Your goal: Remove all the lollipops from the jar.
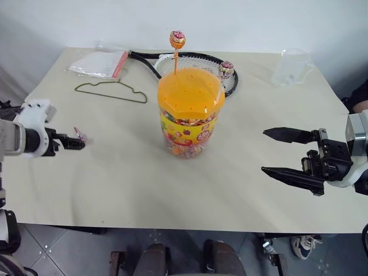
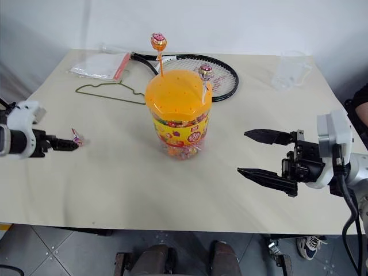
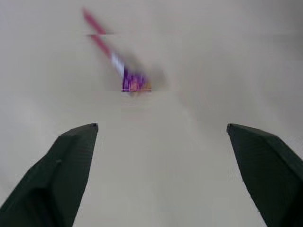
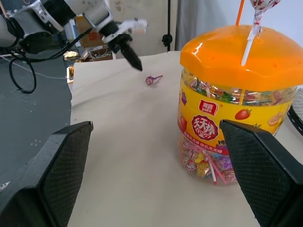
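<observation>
Left eye view: purple lollipop (image 1: 80, 138) lay on bench (image 1: 115, 178), just off left pincer (image 1: 79, 142), fingers spread, empty. Two lollipops stood in jar (image 1: 190, 112) lid: orange (image 1: 177, 39), pale (image 1: 226, 68). Right pincer (image 1: 275, 152) agape, empty. One out, two left.

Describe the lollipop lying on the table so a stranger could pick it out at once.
Start at the jar in the middle of the table, then look toward the left gripper. The purple lollipop lies flat on the tabletop just past its tips. The other two lollipops stand upright in the jar's orange lid.
</observation>
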Available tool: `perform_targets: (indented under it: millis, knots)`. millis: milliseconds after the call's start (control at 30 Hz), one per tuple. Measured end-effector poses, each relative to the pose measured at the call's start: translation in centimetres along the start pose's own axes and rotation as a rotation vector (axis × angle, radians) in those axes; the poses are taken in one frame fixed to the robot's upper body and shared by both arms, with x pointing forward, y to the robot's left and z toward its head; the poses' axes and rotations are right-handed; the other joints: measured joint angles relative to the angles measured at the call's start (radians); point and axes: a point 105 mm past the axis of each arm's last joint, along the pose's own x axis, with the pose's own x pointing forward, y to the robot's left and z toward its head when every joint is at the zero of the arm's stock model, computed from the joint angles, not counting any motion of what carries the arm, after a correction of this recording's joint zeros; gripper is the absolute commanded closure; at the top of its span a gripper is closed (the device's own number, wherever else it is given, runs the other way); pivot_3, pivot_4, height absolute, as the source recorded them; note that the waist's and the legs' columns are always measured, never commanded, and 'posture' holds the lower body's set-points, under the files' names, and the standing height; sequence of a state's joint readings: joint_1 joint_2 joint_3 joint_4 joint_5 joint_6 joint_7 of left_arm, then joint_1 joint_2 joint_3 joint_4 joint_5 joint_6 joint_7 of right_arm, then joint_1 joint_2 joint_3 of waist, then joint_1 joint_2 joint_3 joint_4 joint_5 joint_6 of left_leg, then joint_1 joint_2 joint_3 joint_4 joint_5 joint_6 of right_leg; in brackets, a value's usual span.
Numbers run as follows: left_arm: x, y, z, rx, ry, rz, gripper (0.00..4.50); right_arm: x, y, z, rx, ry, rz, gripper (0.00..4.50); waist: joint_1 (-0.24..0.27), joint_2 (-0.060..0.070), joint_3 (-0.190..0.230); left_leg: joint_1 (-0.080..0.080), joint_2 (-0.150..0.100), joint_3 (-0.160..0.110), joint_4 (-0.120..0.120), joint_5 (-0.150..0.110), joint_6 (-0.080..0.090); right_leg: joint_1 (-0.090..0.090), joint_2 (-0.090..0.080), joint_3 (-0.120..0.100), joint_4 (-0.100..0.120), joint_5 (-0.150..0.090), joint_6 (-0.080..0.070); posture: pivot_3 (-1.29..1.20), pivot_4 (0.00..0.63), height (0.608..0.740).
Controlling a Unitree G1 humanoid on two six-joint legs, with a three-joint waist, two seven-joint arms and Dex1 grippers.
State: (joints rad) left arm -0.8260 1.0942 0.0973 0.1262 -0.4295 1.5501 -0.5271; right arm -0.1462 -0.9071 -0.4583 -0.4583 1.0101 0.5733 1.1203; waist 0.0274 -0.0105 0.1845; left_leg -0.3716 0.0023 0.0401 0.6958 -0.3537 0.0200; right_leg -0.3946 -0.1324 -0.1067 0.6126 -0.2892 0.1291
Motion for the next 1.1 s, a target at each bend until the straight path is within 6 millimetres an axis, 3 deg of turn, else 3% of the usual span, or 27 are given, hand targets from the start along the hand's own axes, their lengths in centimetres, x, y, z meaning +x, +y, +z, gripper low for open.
perform_targets:
  millis: [100, 233, 367, 467, 667, 1100]
  knots:
    - [-0.6, -1.4, 1.9, 0.074, -0.071, -0.081, 0.02, -0.2, -0.2, 0.3, -0.019, -0.006, -0.016, 0.00, 0.000, -0.001, 0.000, 0.000, 0.000, 0.000, 0.000, 0.000, 0.000, 0.000, 0.000, 0.000, 0.000, 0.000, 0.000, 0.00, 0.150, 0.740]
    - [-2.7, -5.6, 6.3, 0.266, -0.291, -0.283, 0.02, -0.5, -0.9, 0.9, -0.041, -0.018, -0.052, 0.00, 0.000, -0.001, 0.000, 0.000, 0.000, 0.000, 0.000, 0.000, 0.000, 0.000, 0.000, 0.000, -0.001, 0.000, 0.000, 0.00, 0.150, 0.740]
    - [-3.0, -10.1, 9.0, 0.416, -0.543, -0.518, 0.02, -0.8, -1.3, 1.3, -0.065, -0.027, -0.081, 0.00, 0.000, 0.000, 0.001, 0.000, 0.000, 0.001, 0.001, 0.000, 0.000, 0.000, 0.000, 0.000, 0.000, 0.000, 0.000, 0.00, 0.150, 0.740]
    - [-3.2, -12.4, 9.8, 0.494, -0.700, -0.696, 0.02, -0.9, -1.6, 2.3, -0.108, -0.047, -0.103, 0.00, -0.001, 0.000, 0.001, 0.000, -0.004, 0.003, 0.001, 0.000, 0.000, 0.000, 0.001, -0.001, 0.000, 0.000, 0.000, 0.00, 0.150, 0.740]
    - [-3.2, -15.0, 10.0, 0.584, -0.790, -0.963, 0.02, -1.4, -1.7, 2.9, -0.127, -0.063, -0.144, 0.00, -0.001, 0.000, 0.001, 0.000, -0.004, 0.011, 0.002, 0.000, 0.001, 0.000, 0.001, -0.001, 0.000, 0.000, 0.000, 0.00, 0.150, 0.740]
    - [-2.4, -19.2, 13.3, 0.613, -0.890, -1.166, 0.02, -2.0, -1.3, 2.1, -0.114, -0.064, -0.230, 0.00, -0.001, -0.001, 0.002, -0.002, -0.005, 0.012, 0.002, 0.000, 0.003, 0.000, 0.001, -0.002, -0.001, 0.001, 0.002, 0.00, 0.150, 0.740]
